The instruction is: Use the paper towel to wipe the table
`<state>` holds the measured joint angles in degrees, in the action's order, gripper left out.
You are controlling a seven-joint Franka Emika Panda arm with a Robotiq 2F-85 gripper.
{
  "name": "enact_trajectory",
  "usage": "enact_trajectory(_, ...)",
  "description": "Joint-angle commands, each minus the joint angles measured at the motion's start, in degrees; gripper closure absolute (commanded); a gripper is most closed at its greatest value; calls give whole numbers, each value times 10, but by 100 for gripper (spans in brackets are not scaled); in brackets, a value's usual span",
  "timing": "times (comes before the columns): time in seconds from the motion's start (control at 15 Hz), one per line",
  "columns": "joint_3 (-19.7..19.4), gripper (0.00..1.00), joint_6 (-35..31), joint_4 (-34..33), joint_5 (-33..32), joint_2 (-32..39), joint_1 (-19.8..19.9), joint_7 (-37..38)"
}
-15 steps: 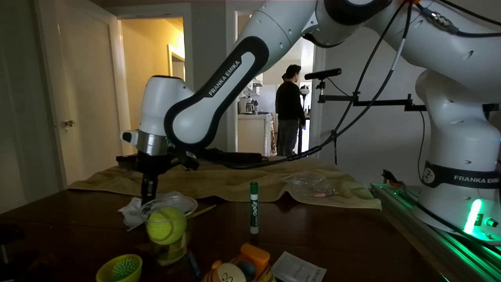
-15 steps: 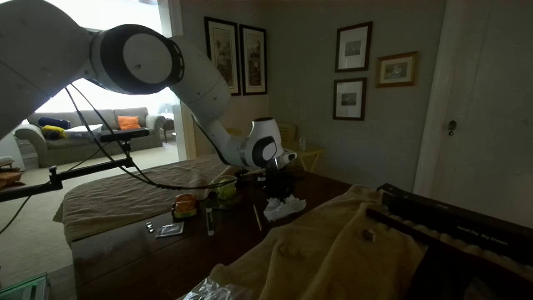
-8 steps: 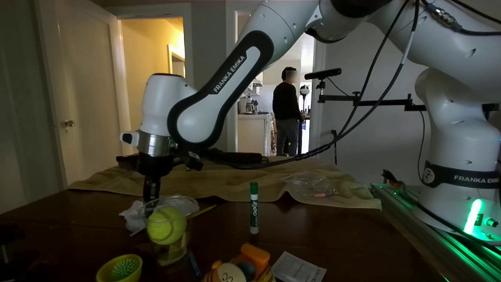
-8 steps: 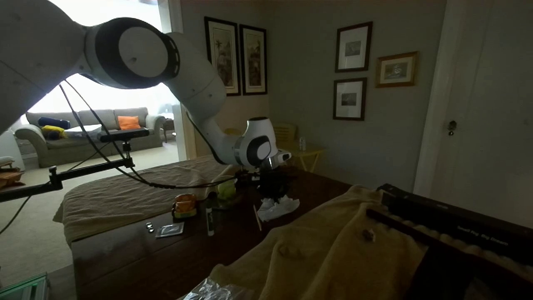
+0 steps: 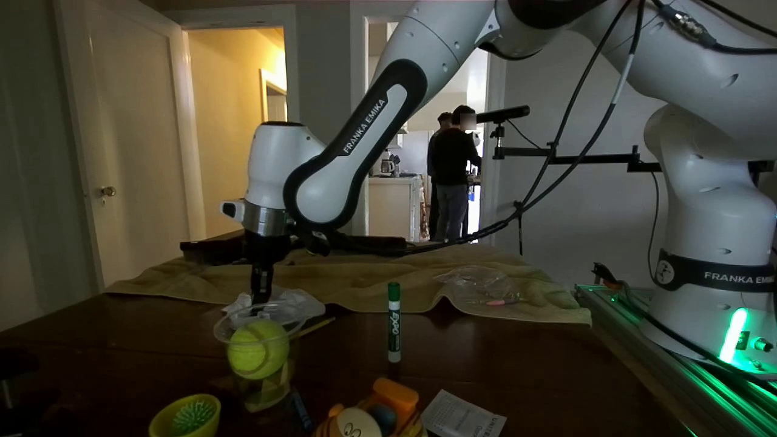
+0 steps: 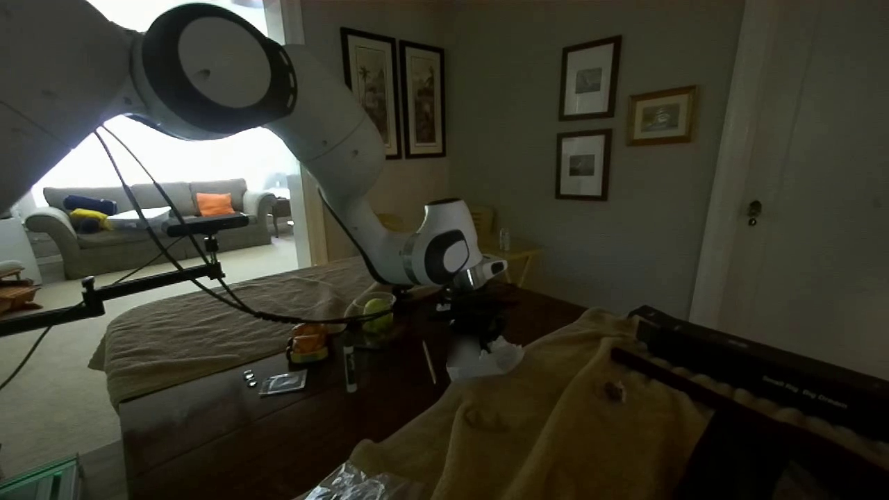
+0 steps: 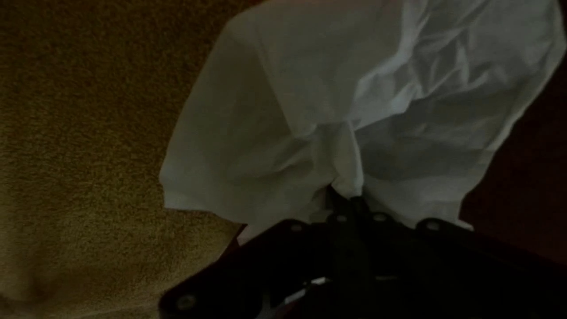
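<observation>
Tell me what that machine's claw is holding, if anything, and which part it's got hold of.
The gripper holds the paper towel by a pinched, gathered fold, with the rest spreading loosely out from there in the wrist view.

a gray couch with an orange pillow sits below bright white light. five framed pictures hang on gray walls. yellow light fills a hall beside a white door.

A clear cup holds a yellow-green tennis ball.
</observation>
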<state>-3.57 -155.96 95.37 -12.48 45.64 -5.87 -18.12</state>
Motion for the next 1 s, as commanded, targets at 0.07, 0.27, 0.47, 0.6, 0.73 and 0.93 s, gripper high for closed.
enact_trajectory(0.07, 38, 100, -14, -36, -7, 30, 9, 4)
enact_trajectory(0.27, 62, 100, -33, -53, -6, 49, 9, -6)
enact_trajectory(0.47, 81, 100, -57, -20, -10, 34, 10, -21)
enact_trajectory(0.6, 89, 100, -76, 5, -12, 21, 17, -30)
enact_trajectory(0.73, 75, 100, -99, 18, -16, 17, 19, -25)
enact_trajectory(0.93, 48, 100, -120, 12, -19, 24, 20, -11)
